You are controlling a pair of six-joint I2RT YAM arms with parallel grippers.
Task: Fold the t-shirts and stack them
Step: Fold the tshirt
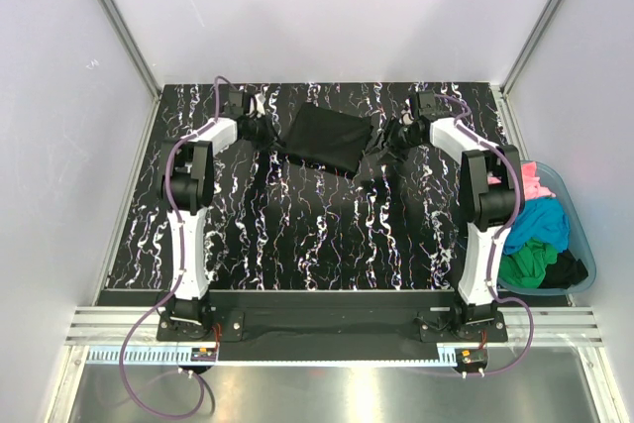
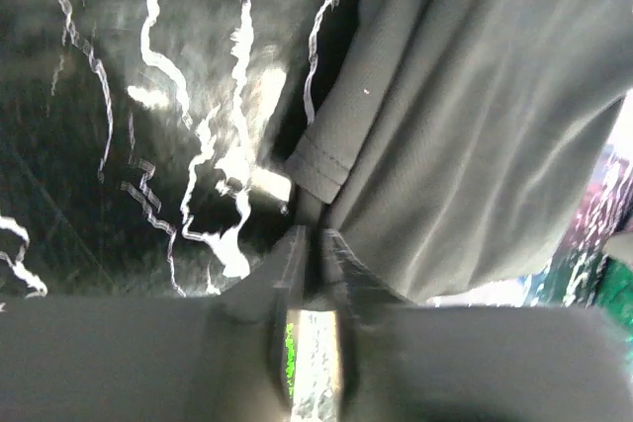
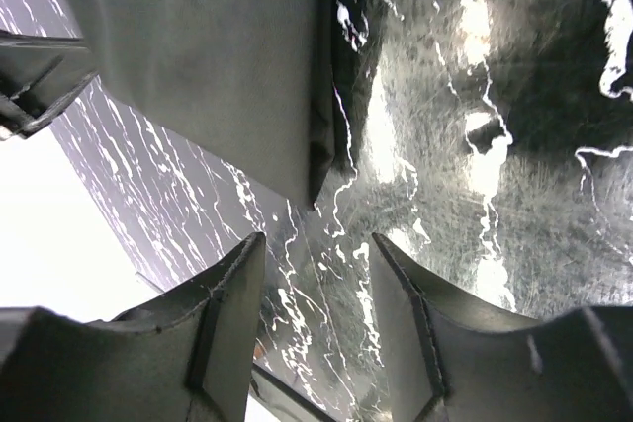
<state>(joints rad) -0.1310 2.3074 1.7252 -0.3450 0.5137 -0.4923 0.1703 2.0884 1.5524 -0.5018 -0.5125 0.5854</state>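
Note:
The black t-shirt [image 1: 329, 139] lies folded into a rough rectangle at the back middle of the table. My left gripper [image 1: 267, 133] is at its left edge; in the left wrist view the jaws [image 2: 315, 242] are shut on a bit of the shirt's cloth just below a hemmed edge [image 2: 318, 167]. My right gripper [image 1: 388, 138] is at the shirt's right edge. In the right wrist view it [image 3: 316, 254] is open and empty, with the shirt's corner [image 3: 227, 56] just beyond the fingertips. Pink [image 1: 535, 182], turquoise-blue [image 1: 540, 223] and green [image 1: 525, 263] t-shirts lie crumpled in the tub.
The translucent teal tub [image 1: 586, 245] stands off the table's right edge beside the right arm. The black marbled table [image 1: 297, 235] spreads between the arms. White walls and metal rails close in the back and sides.

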